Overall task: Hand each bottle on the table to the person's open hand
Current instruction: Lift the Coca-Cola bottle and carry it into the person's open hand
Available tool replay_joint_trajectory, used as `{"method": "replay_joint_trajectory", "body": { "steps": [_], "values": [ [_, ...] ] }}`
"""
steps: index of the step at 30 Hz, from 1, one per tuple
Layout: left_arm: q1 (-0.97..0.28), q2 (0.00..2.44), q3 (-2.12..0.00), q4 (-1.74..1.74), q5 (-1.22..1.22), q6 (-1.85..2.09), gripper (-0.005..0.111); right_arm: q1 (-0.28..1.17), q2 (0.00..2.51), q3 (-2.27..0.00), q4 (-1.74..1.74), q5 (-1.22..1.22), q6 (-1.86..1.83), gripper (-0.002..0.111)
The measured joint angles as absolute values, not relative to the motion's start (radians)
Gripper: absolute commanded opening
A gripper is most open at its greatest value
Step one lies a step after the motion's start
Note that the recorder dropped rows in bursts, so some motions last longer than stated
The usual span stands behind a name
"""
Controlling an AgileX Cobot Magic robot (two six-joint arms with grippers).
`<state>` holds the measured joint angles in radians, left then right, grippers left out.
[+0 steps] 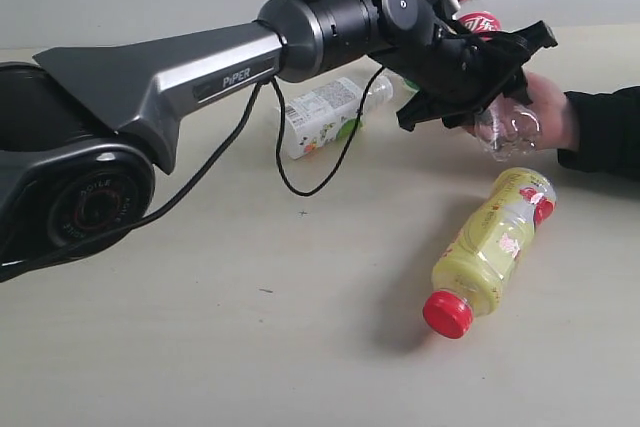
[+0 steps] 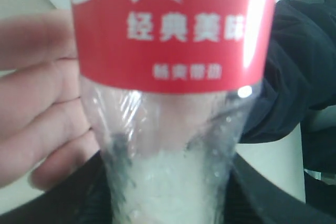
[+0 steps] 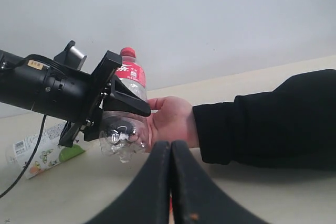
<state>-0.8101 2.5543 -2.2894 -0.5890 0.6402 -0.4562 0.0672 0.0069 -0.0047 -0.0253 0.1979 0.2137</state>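
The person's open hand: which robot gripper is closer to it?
Left. The left gripper holds the red-label bottle right at the person's hand. The right gripper, shut and empty, sits apart from the hand, with a clear gap between them.

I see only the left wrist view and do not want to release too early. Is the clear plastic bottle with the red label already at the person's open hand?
Observer: Yes. The left tool holds the clear plastic bottle with the red label, its base at the palm of the bare open hand.
Operator: Which bottle on the table lies nearest the hand?
Observer: A yellow plastic bottle with a red cap, on its side on the pale beige table.
Operator: And the right tool?
Observer: The right tool is shut, holding nothing.
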Motion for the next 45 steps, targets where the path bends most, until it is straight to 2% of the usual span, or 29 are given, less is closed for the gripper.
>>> {"method": "replay_joint_trajectory", "body": {
  "steps": [7, 9, 10, 11, 13, 15, 18, 21, 23, 25, 41, 45],
  "values": [
    [-0.808, 2.583, -2.289, -0.655, 0.616, -0.367, 0.0, 0.067, 0.007, -0.005, -0.025, 0.198, 0.214, 0.0],
    [-0.806, 2.583, -2.289, -0.704, 0.614, -0.327, 0.006, 0.067, 0.007, -0.005, -0.025, 0.198, 0.214, 0.0],
    [-0.805, 2.583, -2.289, -0.716, 0.612, -0.32, 0.016, 0.067, 0.007, -0.005, -0.025, 0.198, 0.214, 0.0],
    [-0.802, 2.583, -2.289, -0.733, 0.61, -0.306, 0.02, 0.067, 0.007, -0.005, -0.025, 0.198, 0.214, 0.0],
    [-0.801, 2.583, -2.289, -0.74, 0.608, -0.302, 0.043, 0.067, 0.007, -0.005, -0.025, 0.198, 0.214, 0.0],
    [-0.801, 2.583, -2.289, -0.74, 0.606, -0.298, 0.052, 0.067, 0.007, -0.005, -0.025, 0.198, 0.214, 0.0],
    [-0.801, 2.583, -2.289, -0.74, 0.602, -0.298, 0.057, 0.067, 0.007, -0.005, -0.025, 0.198, 0.214, 0.0],
    [-0.801, 2.583, -2.289, -0.74, 0.598, -0.296, 0.074, 0.067, 0.007, -0.005, -0.025, 0.198, 0.214, 0.0],
    [-0.801, 2.583, -2.289, -0.74, 0.598, -0.296, 0.08, 0.067, 0.007, -0.005, -0.025, 0.198, 0.214, 0.0],
    [-0.801, 2.583, -2.289, -0.742, 0.596, -0.296, 0.083, 0.067, 0.007, -0.005, -0.025, 0.198, 0.214, 0.0],
    [-0.801, 2.583, -2.289, -0.744, 0.605, -0.296, 0.083, 0.067, 0.007, -0.005, -0.025, 0.198, 0.214, 0.0],
    [-0.801, 2.583, -2.289, -0.744, 0.614, -0.294, 0.089, 0.067, 0.007, -0.005, -0.025, 0.198, 0.214, 0.0]
  ]
}}
